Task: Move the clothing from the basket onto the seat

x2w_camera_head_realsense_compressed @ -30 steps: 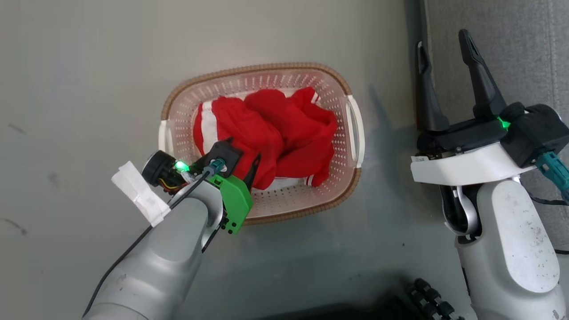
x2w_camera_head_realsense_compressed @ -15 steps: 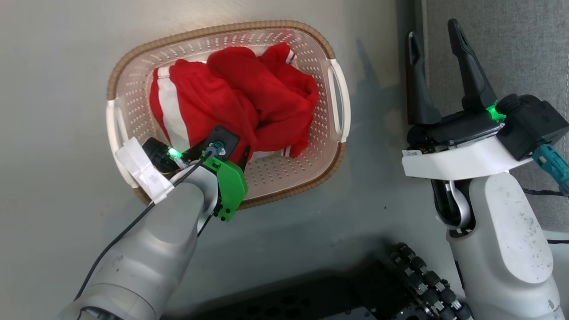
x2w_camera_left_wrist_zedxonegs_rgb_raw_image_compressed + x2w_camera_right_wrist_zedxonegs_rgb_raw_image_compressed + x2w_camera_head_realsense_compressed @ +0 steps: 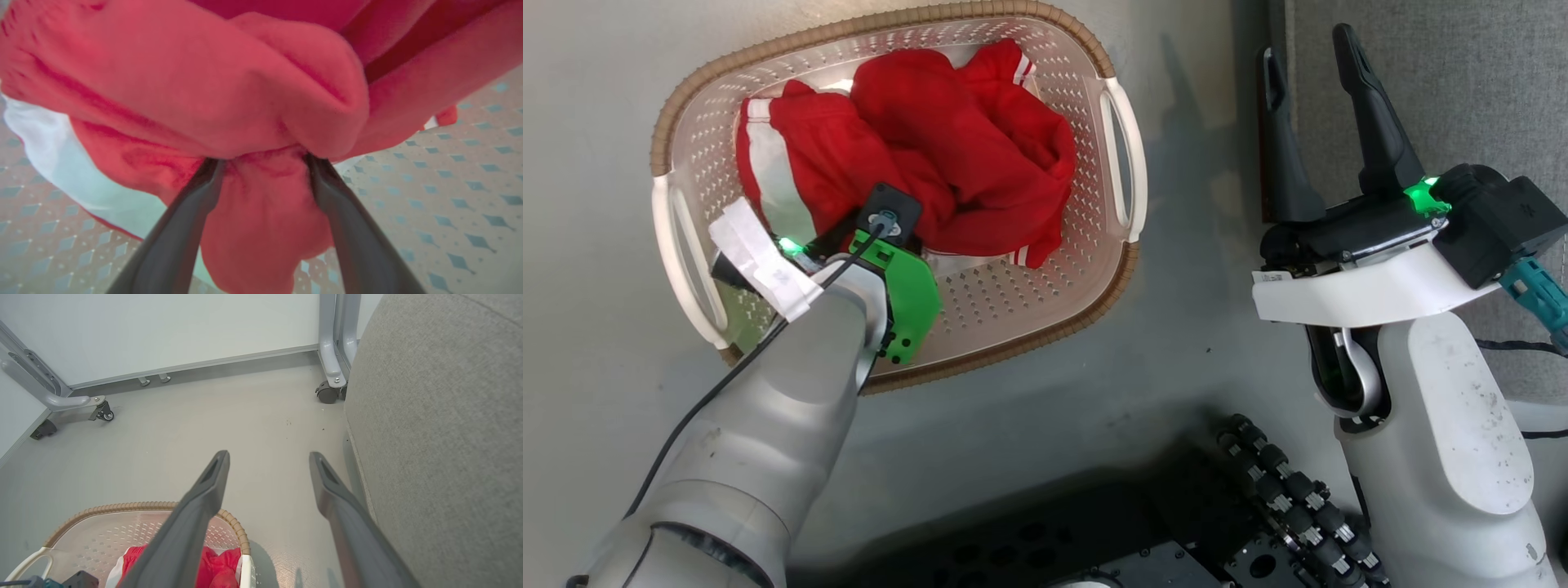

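Observation:
The cream basket (image 3: 890, 24) with a brown rim stands on the floor at the upper left of the head view. The red clothing (image 3: 947, 163) with white stripes lies bunched inside it. My left arm's wrist (image 3: 886, 245) reaches down into the basket from its near side. In the left wrist view my left gripper (image 3: 262, 160) is open, a fold of the clothing (image 3: 204, 81) bulging between its fingers and covering their tips. My right gripper (image 3: 1304, 45) hangs open and empty by the edge of the grey seat (image 3: 1462, 82), right of the basket.
The right wrist view has the basket rim (image 3: 135, 506), the seat (image 3: 441, 416) on the right, and castered metal frame legs (image 3: 331, 375) along a pale wall. My dark base (image 3: 1258, 506) sits at the bottom of the head view.
The head camera has shifted, so the basket sits higher and further left. My left gripper has pushed further into the basket, onto the red clothing. The right gripper stays open.

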Available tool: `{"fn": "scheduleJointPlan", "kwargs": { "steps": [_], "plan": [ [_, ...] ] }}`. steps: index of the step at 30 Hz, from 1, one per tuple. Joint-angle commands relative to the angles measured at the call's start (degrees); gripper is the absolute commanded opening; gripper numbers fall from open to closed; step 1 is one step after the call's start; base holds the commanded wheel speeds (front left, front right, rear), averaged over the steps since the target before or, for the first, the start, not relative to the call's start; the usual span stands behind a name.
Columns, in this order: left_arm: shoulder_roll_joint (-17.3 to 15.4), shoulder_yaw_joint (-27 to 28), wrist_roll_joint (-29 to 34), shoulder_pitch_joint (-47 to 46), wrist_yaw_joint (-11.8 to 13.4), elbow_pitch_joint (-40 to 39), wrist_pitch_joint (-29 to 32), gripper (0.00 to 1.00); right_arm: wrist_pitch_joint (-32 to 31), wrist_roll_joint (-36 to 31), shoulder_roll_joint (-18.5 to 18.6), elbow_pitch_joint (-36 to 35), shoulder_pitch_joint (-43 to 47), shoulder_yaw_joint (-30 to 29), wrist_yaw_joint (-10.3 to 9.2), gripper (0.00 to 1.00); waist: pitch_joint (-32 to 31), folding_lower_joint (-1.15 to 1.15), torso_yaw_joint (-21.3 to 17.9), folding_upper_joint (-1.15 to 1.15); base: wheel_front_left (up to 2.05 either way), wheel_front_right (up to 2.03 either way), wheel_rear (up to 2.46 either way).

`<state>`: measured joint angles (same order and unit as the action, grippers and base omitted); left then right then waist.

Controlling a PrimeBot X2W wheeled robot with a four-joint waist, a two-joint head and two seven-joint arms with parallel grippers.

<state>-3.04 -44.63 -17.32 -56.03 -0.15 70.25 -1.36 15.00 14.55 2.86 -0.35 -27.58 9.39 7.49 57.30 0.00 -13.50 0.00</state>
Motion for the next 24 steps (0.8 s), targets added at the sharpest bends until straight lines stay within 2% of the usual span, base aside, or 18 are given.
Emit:
{"fn": "scheduleJointPlan", "kwargs": {
  "steps": [1, 6, 21, 22, 23, 24],
  "plan": [
    [-1.0, -0.3, 0.4, -1.3, 0.7, 0.5, 0.4, 1.0, 0.3, 0.7, 0.0, -0.3, -0.6, 0.2, 0.0, 1.0, 0.5, 0.0, -0.4, 0.0, 0.0, 0.0, 0.0],
    [-2.4, -1.0, 1.0, -2.1, 2.3, 2.0, 2.9, 1.0, 0.2, 1.2, 0.0, -0.2, -0.6, 1.0, 0.0, 1.0, 1.1, 0.0, -0.8, 0.0, 0.0, 0.0, 0.0],
    [-6.4, -1.0, -0.7, -3.8, 3.6, 3.4, 12.5, 1.0, 0.2, 2.7, 0.0, -0.9, -1.4, 3.3, 0.0, 1.0, 3.9, 0.0, -3.2, 0.0, 0.0, 0.0, 0.0],
    [-6.7, -1.1, -0.6, -3.8, 3.6, 3.5, 12.8, 0.86, 0.2, 2.8, 0.0, -1.0, -1.4, 3.3, 0.0, 1.0, 4.0, 0.0, -3.4, 0.0, 0.0, 0.0, 0.0],
    [-6.9, -1.3, -0.6, -3.8, 3.5, 3.5, 13.4, 0.43, 0.2, 3.0, 0.0, -1.1, -1.4, 3.4, 0.0, 1.0, 4.1, 0.0, -3.6, 0.0, 0.0, 0.0, 0.0],
    [-7.1, -1.1, -1.0, -3.8, 3.3, 3.5, 13.7, 0.16, 0.2, 3.0, 0.0, -1.1, -1.4, 3.3, 0.0, 1.0, 4.1, 0.0, -3.7, 0.0, 0.0, 0.0, 0.0]
  ]
}}
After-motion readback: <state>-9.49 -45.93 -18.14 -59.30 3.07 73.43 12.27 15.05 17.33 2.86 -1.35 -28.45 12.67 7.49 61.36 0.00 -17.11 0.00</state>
